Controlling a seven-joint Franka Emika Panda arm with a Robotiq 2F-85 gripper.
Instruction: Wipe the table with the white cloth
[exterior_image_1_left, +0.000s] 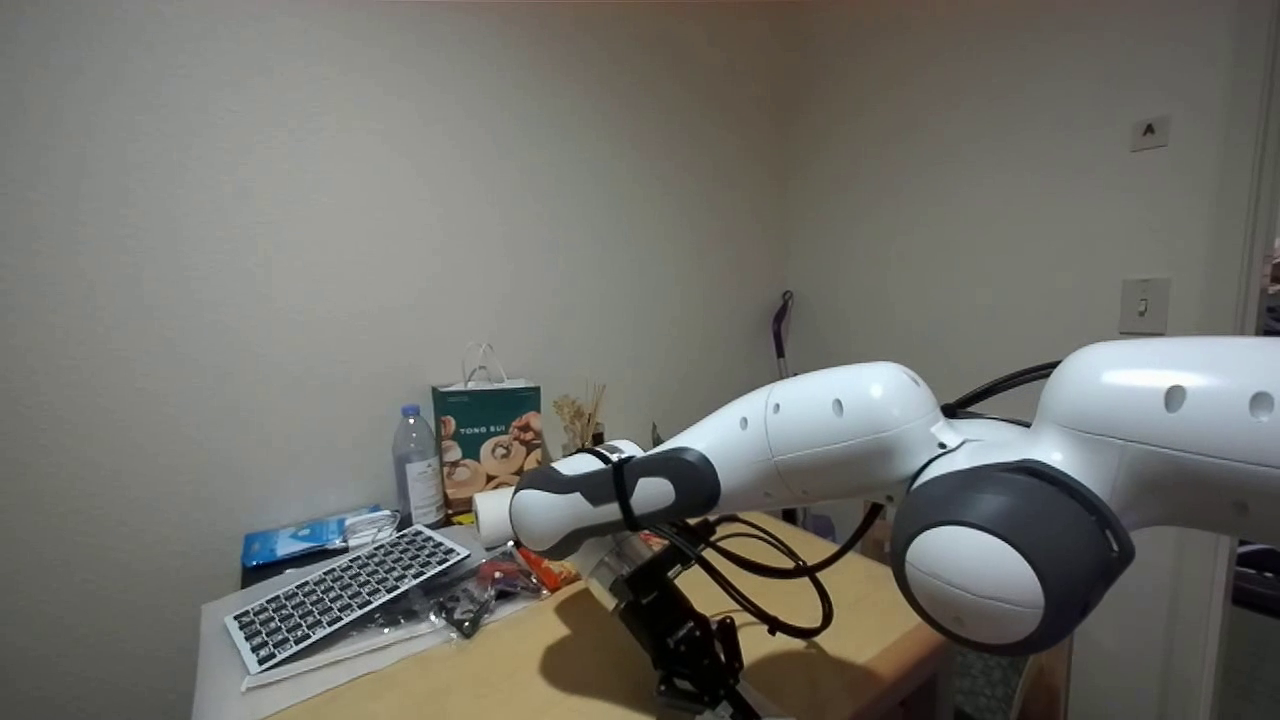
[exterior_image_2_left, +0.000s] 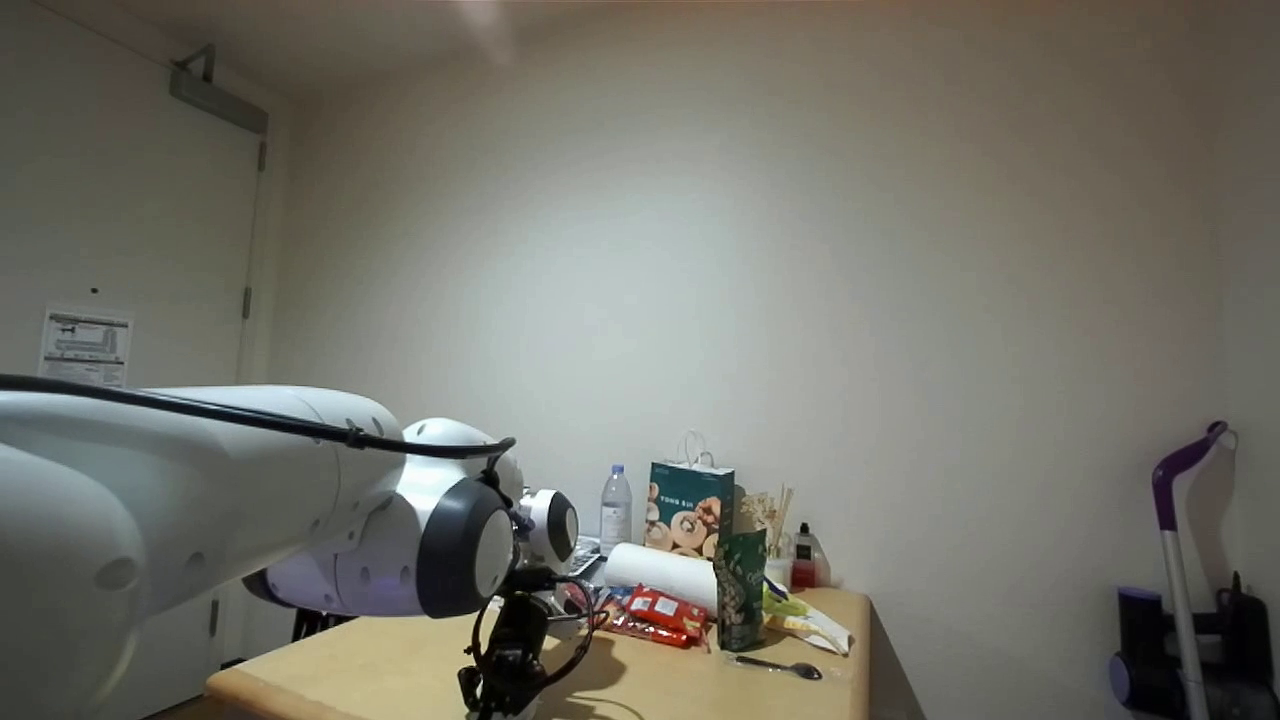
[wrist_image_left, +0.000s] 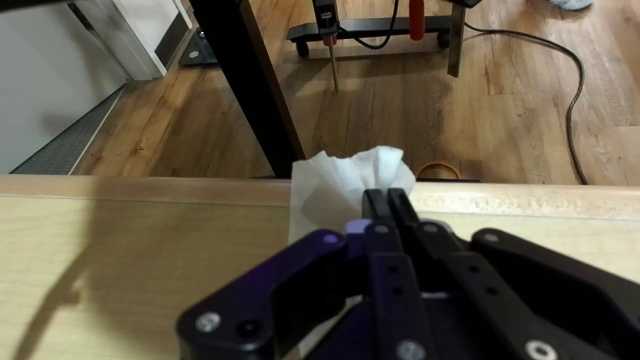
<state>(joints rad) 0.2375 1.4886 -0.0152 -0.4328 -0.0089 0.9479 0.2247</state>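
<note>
In the wrist view, the tool (wrist_image_left: 384, 197) pinches the white cloth (wrist_image_left: 325, 200), its dark fingers nearly together. Just past their tips the cloth puckers into folds. Its far end overlaps the rim of the desk (wrist_image_left: 165, 270), though whether it hangs or stands there is unclear. A shadow (wrist_image_left: 60, 296) lies on the desk at left. Beyond is a wood-toned floor (wrist_image_left: 510, 110), where a black post (wrist_image_left: 250, 90) slants down behind the rim. Farther off are a wheeled base (wrist_image_left: 362, 29) and a red handle (wrist_image_left: 416, 20); a dark cable (wrist_image_left: 580, 75) curves down the right side. An orange ring (wrist_image_left: 440, 164) shows just beyond the rim.
</note>
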